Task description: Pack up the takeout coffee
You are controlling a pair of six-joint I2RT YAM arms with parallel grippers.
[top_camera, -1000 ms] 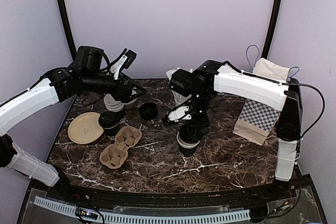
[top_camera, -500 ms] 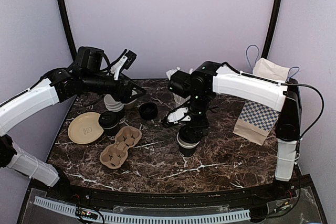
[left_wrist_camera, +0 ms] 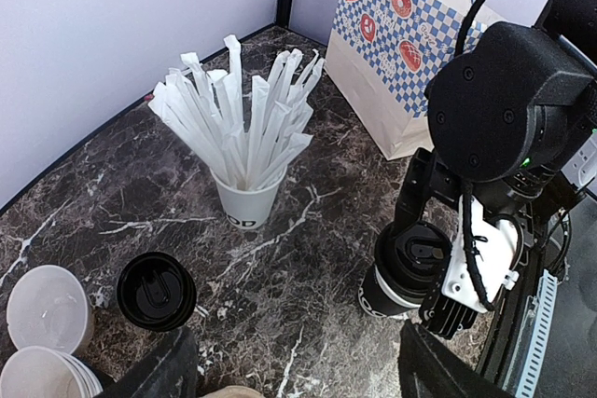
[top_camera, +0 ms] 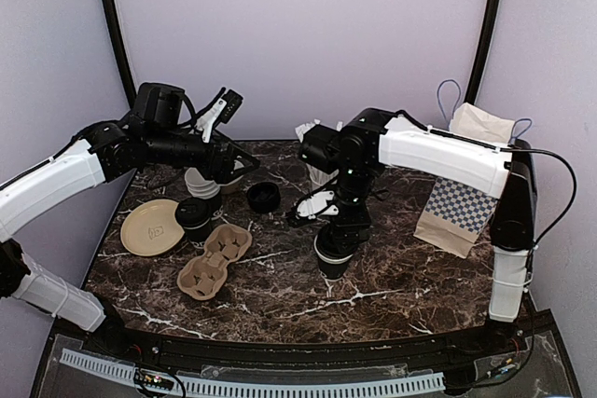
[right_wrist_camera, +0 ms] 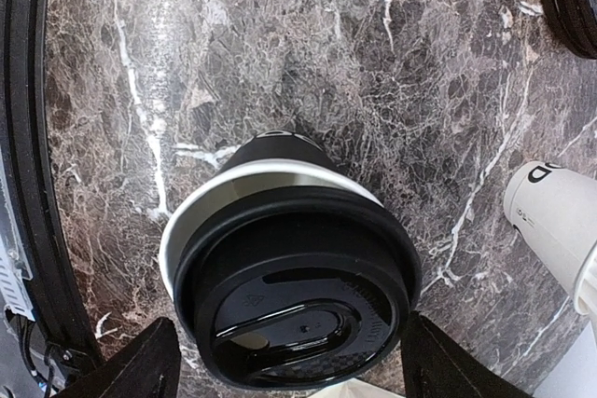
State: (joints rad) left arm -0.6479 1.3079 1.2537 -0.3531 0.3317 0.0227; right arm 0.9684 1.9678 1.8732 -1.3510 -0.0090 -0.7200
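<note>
Near the middle of the bench, the right gripper is holding a black lid tilted on the takeout coffee, and it should be seating the lid on the cup's rim and then letting go, keeping the cup upright.

The dark marble table carries a checkered paper bag standing at its right edge, toward the back. A straw cup stands near the back edge, with a low stack of lids to its left. The coffee stands mid-table. Toward the left edge are white cups, black cups, a tan plate and a pulp carrier.
</note>
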